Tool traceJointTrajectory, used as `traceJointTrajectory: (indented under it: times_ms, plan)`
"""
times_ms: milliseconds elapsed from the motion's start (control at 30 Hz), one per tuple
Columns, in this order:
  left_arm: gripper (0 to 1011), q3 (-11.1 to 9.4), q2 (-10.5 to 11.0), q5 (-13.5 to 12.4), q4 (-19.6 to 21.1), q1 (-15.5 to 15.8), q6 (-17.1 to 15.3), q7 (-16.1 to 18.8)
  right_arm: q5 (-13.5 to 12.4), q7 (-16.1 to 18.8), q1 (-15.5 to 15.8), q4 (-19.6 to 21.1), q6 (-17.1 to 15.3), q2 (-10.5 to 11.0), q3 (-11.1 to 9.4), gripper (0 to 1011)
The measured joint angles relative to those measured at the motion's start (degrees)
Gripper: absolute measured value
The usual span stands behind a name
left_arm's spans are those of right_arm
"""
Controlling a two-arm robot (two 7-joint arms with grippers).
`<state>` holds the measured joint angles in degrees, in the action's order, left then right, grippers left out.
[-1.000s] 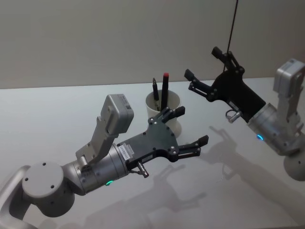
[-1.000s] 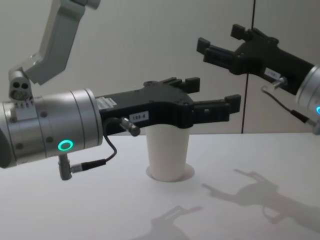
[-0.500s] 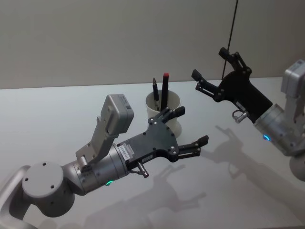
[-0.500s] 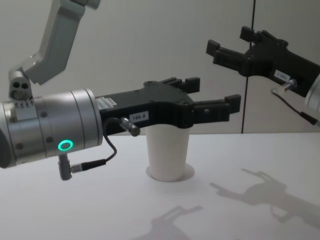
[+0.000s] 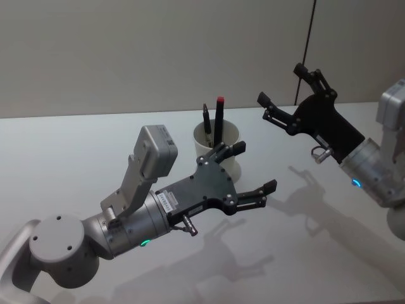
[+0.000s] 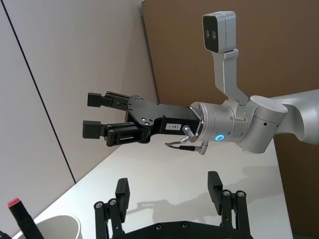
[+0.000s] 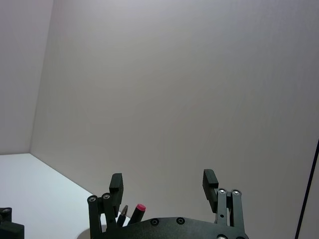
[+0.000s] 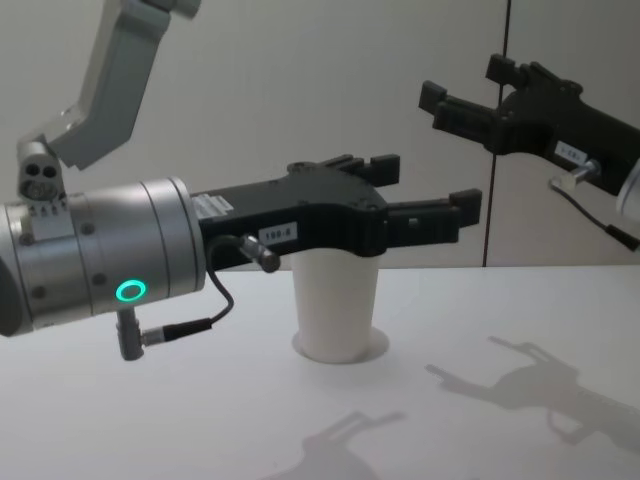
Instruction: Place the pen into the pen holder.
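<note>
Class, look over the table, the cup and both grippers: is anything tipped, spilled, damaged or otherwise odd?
Nothing stands out. The white cup stands upright on the table with two pens inside. The left gripper and right gripper hang open, empty.

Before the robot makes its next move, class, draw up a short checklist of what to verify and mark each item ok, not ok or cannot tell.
1. Pen holder upright on the table: ok.
2. Pens inside it: ok, a red-capped pen and a dark pen stand in the cup.
3. Left pincer open and holding nothing: ok.
4. Right pincer open and holding nothing, raised to the right of the cup: ok.
5. Pens resting steadily against the rim: cannot tell.
</note>
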<state>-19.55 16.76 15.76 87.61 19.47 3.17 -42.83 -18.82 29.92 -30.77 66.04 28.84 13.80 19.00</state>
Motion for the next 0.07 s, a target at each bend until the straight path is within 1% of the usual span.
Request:
traceJointTrajectory:
  times_ms: [67]
  plan:
    - [1003, 0.0, 0.0, 0.0, 0.0, 0.0, 0.0, 0.0, 0.0, 0.0, 0.0, 0.0, 0.0, 0.0, 0.0, 1001]
